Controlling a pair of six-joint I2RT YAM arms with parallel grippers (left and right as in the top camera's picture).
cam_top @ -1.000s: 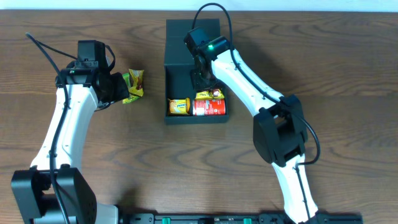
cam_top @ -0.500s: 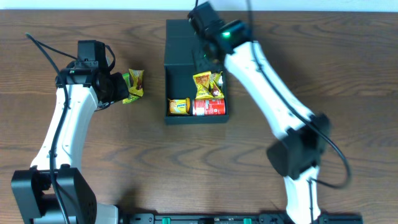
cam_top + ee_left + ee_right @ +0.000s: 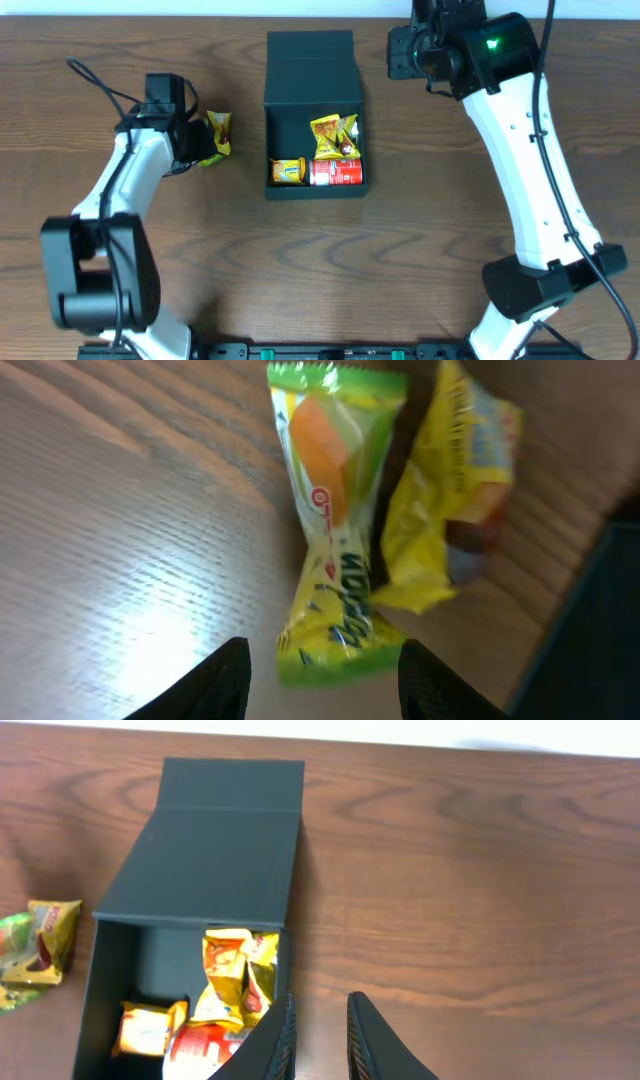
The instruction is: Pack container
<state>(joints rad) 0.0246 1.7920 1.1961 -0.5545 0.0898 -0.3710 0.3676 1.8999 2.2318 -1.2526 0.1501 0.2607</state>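
Container sits on the bench, lid back, stiff cardboard, probably light. Green packet near its left side looks crinkly and slippery, so pinch it mid-body. Your left tool straddles its end, fingers apart. Right tool, off the container's far-right corner, is nearly closed and empty.

A brown wood-grain table carries two snack packets side by side and touching: a green-and-yellow wrapper with an orange picture and a crinkled yellow wrapper. Inside the dark teal-black cardboard box, a small red can lies on its side beside a small yellow packet, with yellow-and-red packets just behind the can.
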